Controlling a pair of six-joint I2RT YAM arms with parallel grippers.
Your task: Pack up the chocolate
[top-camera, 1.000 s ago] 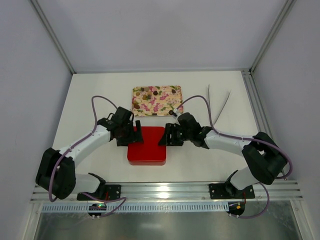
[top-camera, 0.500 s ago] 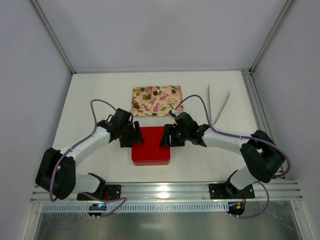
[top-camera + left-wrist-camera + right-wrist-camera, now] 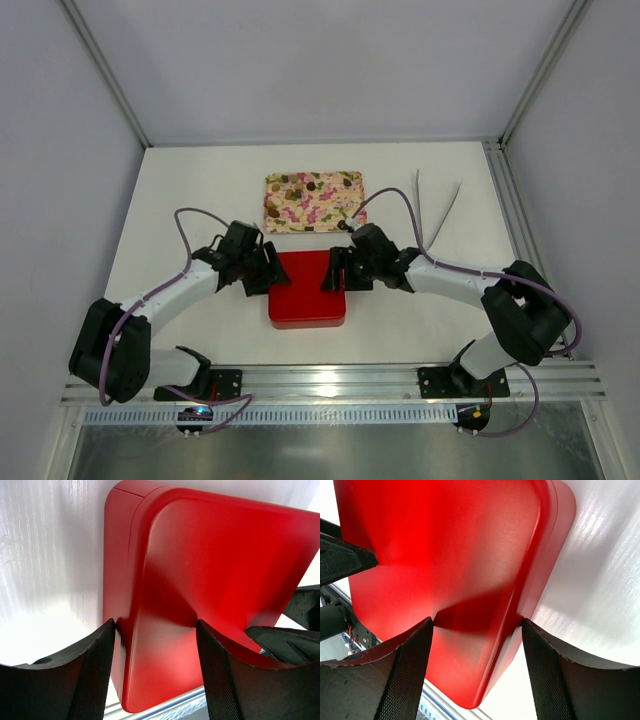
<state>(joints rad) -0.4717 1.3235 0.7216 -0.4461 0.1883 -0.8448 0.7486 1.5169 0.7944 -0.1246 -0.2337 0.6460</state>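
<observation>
Top view: the closed red box (image 3: 307, 292) sits with the left gripper (image 3: 267, 277) at its left edge and the right gripper (image 3: 336, 274) at its right. The chocolate (image 3: 300, 183) lies on the floral tray (image 3: 338, 211) beyond it.

Left wrist: half-open fingers (image 3: 95, 675) straddle the box's left rim.

Right wrist: fingers (image 3: 552, 680), moderately wide, straddle its right rim. An uneven pull could skid the box or tip its lid.

White table (image 3: 180, 190) bears red box (image 3: 307, 295), floral tray (image 3: 300, 210) and thin rods (image 3: 420, 200).
</observation>
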